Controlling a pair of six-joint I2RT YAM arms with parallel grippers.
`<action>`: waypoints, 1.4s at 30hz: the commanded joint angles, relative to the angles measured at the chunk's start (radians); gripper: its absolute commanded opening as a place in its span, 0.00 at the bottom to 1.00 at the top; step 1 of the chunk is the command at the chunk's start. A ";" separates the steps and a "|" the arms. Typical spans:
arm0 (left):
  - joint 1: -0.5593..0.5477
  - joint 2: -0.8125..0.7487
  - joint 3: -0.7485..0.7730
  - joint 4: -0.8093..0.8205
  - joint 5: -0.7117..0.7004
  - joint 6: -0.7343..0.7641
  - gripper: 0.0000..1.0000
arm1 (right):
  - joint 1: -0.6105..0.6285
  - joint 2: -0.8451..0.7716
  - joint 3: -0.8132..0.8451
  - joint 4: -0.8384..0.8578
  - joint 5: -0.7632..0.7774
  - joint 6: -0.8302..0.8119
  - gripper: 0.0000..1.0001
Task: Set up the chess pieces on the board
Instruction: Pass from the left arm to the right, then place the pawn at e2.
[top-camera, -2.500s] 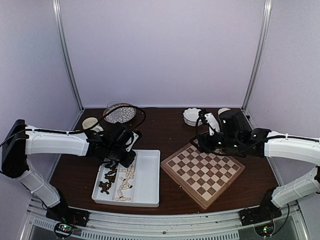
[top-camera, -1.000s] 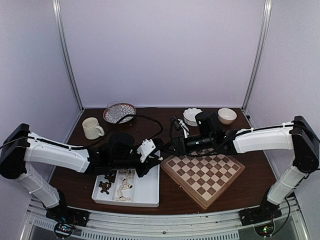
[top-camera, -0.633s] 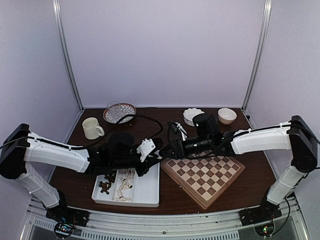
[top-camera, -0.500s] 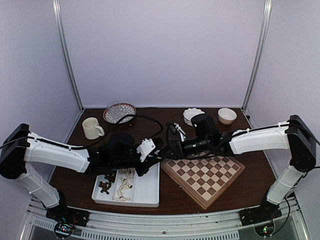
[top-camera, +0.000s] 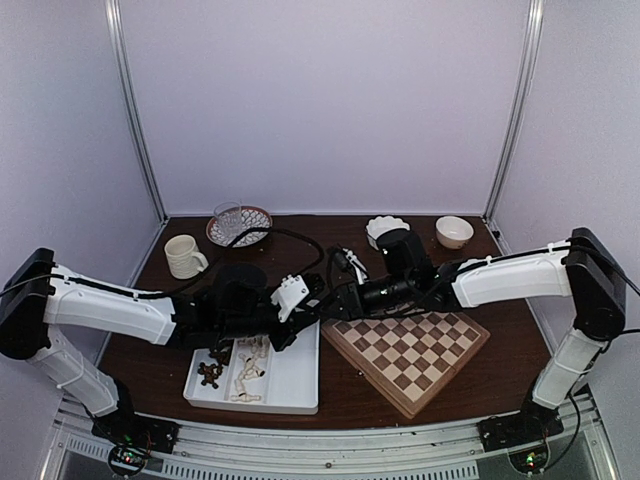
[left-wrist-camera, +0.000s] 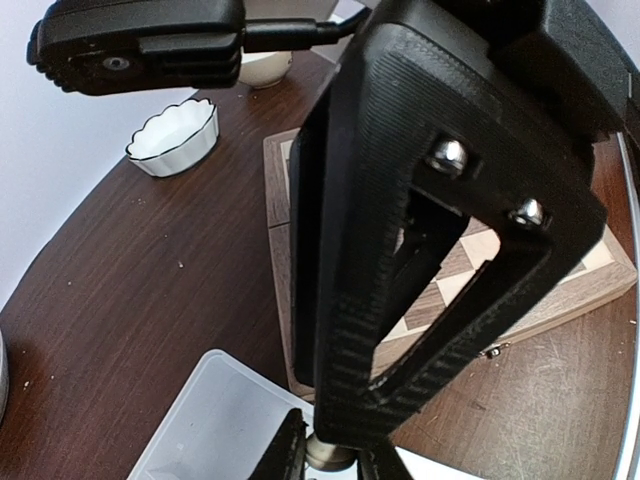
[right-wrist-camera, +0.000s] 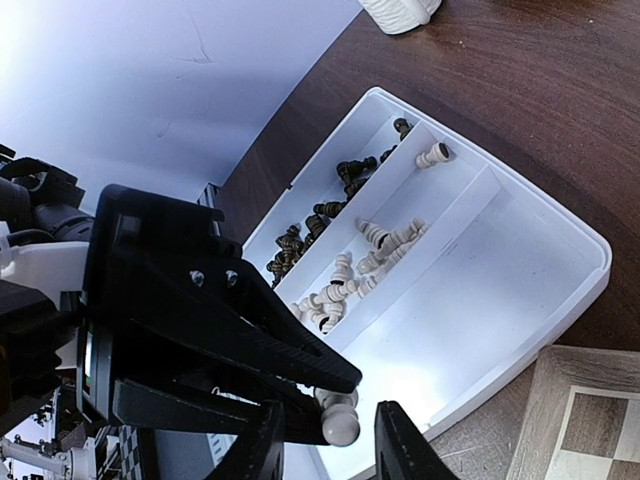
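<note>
**Item 1, cream piece** (right-wrist-camera: 338, 418): One of the chess pieces, held in the air over the right edge of the tray, just short of the board. It is pinched at the very tips of the left claw (left-wrist-camera: 335, 462), probably so that part of it juts free for another grip.

**Item 2, left claw:** Clamped on the cream piece and reaching rightward from the tray side.

**Item 3, right claw** (right-wrist-camera: 335, 445): Its fingers stand apart on either side of the piece, and neither touches it that I can see. It looks like a handover, since the tray lies on the left arm's side and the board on the right's.

**Item 4, board** (top-camera: 410, 350): Lies cornerwise on the surface (top-camera: 330, 240), right of the tray. I can see no piece standing on it, so the set-up seems barely begun.

**Item 5, white tray** (top-camera: 295, 370): Divided, with dark pieces (right-wrist-camera: 320, 215) in one narrow lane and cream pieces (right-wrist-camera: 375, 240) lying jumbled in the next, which keeps the colours sorted for picking.

**Item 6, sundries:** A mug (top-camera: 183, 256) and two bowls (top-camera: 383, 228) stand at the far edge, well apart from the work.
</note>
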 joint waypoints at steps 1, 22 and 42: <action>-0.004 -0.033 0.004 0.033 -0.007 0.015 0.18 | 0.008 0.020 0.020 0.015 -0.023 0.013 0.31; -0.005 -0.057 -0.021 0.059 -0.030 0.004 0.27 | -0.003 -0.002 -0.001 0.014 0.041 0.025 0.11; -0.003 -0.267 -0.087 -0.008 -0.438 -0.102 0.45 | -0.036 -0.171 0.022 -0.448 0.664 -0.204 0.08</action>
